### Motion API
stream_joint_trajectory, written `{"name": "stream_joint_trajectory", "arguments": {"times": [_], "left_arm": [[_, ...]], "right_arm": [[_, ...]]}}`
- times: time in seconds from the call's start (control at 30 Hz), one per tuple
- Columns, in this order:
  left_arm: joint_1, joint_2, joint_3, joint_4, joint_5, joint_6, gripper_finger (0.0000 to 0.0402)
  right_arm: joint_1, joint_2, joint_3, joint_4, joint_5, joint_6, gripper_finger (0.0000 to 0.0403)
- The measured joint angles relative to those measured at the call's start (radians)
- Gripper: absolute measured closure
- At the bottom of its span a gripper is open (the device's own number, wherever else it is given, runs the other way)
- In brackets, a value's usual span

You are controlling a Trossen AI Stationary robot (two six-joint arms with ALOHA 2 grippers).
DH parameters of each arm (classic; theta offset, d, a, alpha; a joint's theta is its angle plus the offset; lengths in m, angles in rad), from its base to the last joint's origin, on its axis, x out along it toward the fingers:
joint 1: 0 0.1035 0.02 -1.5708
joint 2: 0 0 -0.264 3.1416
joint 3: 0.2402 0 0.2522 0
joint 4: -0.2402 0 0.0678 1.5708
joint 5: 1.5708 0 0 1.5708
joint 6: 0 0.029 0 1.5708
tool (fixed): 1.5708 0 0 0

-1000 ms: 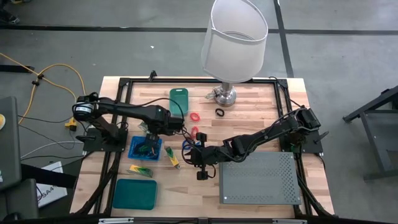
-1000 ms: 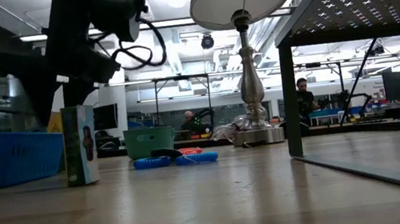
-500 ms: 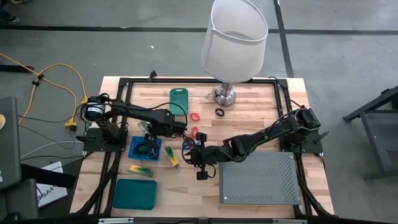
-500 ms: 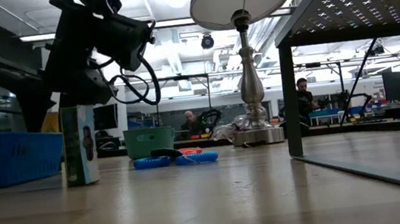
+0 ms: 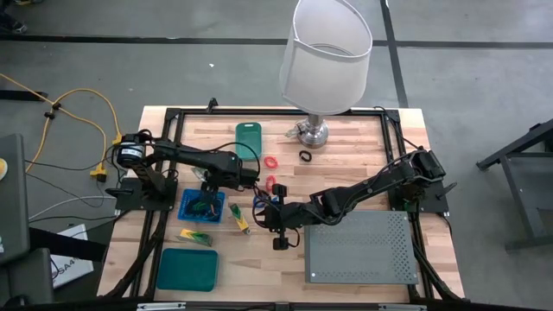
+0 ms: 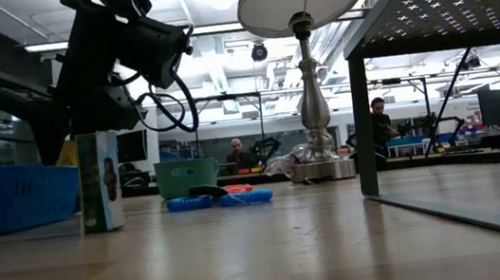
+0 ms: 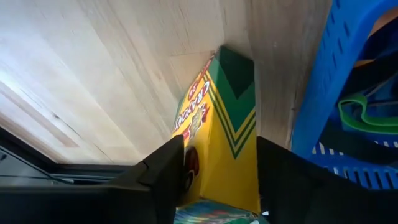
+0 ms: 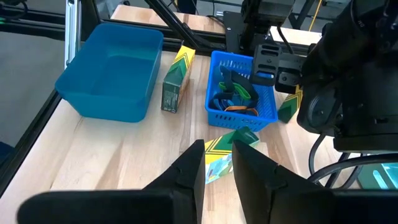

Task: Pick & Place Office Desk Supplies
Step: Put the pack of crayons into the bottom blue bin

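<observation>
Left gripper (image 7: 217, 186) sits astride a yellow-and-green crayon box (image 7: 230, 124). Whether it has clamped on the box or only frames it cannot be told. The crayon box stands on the table just beside the blue basket (image 5: 188, 200), at the left of the table.

The job looks partly done. The basket already holds a tangle of loops (image 8: 235, 93) in green, blue and tan. A good deal is left outside it. Two red rings (image 5: 270, 162) lie mid-table, and a black ring (image 5: 305, 155) lies farther back near the lamp (image 5: 313, 132). Blue loops (image 5: 259, 203) lie just beside the right gripper (image 5: 276, 218). Two more boxes (image 5: 239, 218) lie on the boards near the basket, one to its right and one in front of it.

Of the other containers, the teal tray (image 5: 186, 269) at the near left shows nothing inside. The small green bin (image 5: 248, 138) at the far side also looks unfilled from above.

The right gripper waits raised over the middle of the table, beside the grey perforated box (image 5: 363, 250). Its fingers stand a little apart, with nothing seen between them.
</observation>
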Motion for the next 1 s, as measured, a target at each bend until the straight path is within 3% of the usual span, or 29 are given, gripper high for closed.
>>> {"name": "stream_joint_trajectory", "arguments": {"times": [0.7, 1.0], "left_arm": [[0.0, 0.0, 0.0, 0.004, 0.001, 0.007, 0.0232], [0.0, 0.0, 0.002, 0.009, 0.004, 0.07, 0.0206]], "right_arm": [[0.0, 0.0, 0.0, 0.0, 0.0, 0.0, 0.0334], [0.0, 0.0, 0.0, 0.0, 0.0, 0.0, 0.0334]]}}
